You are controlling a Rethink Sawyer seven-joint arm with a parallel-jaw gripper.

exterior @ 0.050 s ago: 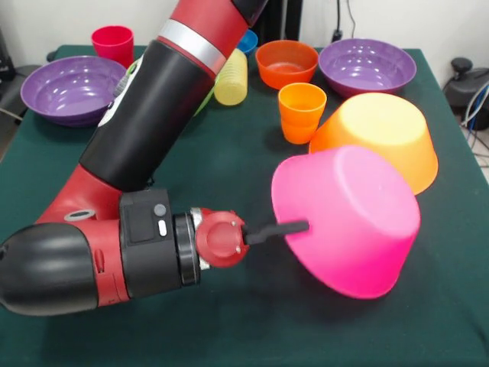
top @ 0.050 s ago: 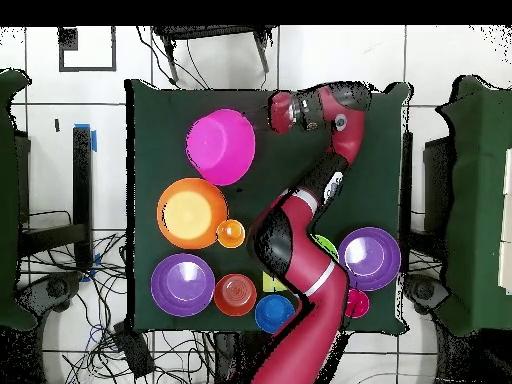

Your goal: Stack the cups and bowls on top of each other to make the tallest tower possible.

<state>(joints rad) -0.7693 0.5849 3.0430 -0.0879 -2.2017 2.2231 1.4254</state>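
I see the table [exterior @ 0.050 s ago: 229, 321] under a dark green cloth. On it lie the pink bowl [exterior @ 0.050 s ago: 351, 222] and the large orange bowl [exterior @ 0.050 s ago: 386, 138], both tipped over and touching. Upright stand two purple bowls [exterior @ 0.050 s ago: 69, 88], an orange-red bowl [exterior @ 0.050 s ago: 286, 63], orange cup [exterior @ 0.050 s ago: 301, 112], yellow cup [exterior @ 0.050 s ago: 231, 79] and red cup [exterior @ 0.050 s ago: 112, 44].

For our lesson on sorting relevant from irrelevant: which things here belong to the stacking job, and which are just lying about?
Job: pink bowl, large orange bowl, two purple bowls, orange-red bowl, blue bowl, green bowl, red cup, yellow cup, orange cup, gripper.
Lying about: floor cables, blue tape.
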